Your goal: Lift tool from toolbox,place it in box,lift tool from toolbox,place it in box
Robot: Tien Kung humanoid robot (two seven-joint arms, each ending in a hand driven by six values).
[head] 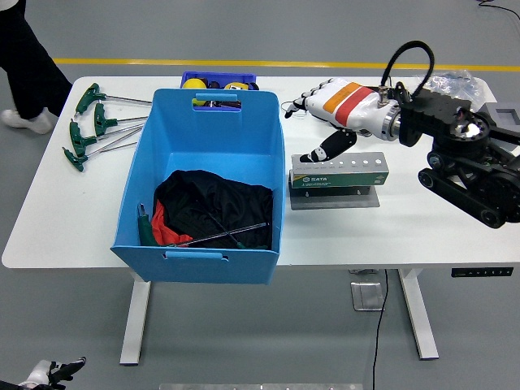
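Note:
The blue box [276, 195] stands at the table's middle left. It holds a black cloth [215, 203], with green-handled tools [146, 229] and a long thin shaft [227, 235] lying in it. The green toolbox [340, 172] sits on a grey base just right of the box. My right hand [311, 130] hovers above the toolbox's left end, open, fingers spread toward the box, holding nothing. My left hand [50, 372] hangs low at the picture's bottom left, below table height.
Several green T-handle wrenches [91, 123] lie at the table's far left. A small blue tray [218, 81] with yellow items stands behind the box. A clear plastic bag [443, 82] lies at the back right. A person's leg [32, 69] shows at the top left.

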